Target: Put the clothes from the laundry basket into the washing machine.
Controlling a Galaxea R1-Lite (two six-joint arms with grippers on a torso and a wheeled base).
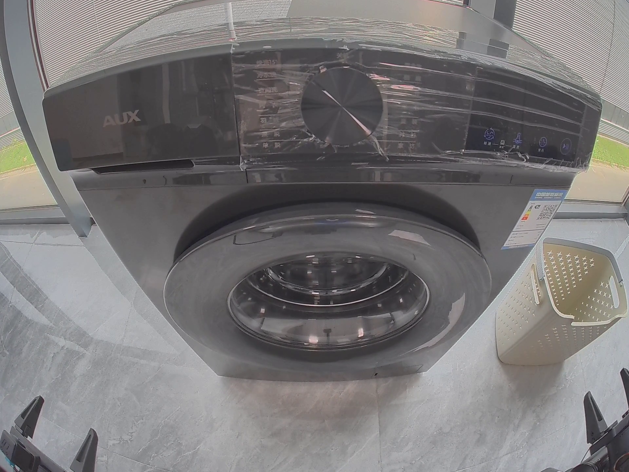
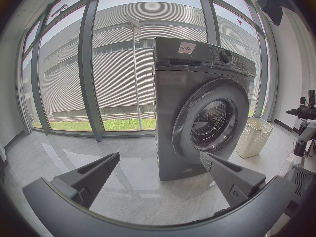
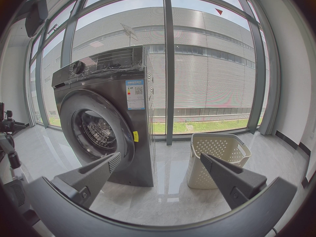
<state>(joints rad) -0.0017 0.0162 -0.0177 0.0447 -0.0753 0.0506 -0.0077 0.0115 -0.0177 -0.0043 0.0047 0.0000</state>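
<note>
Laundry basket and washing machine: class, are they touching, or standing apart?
Apart. The right wrist view shows a strip of bare floor between the laundry basket and the side of the washing machine.

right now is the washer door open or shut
Shut: the round door lies flush against the washing machine front, no gap at its rim.

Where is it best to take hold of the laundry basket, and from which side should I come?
Probably the rim of the basket, at a handle slot, from above with the right gripper. It stands upright and open-topped; its body looks too wide for the jaws, but the rim is thin.
</note>
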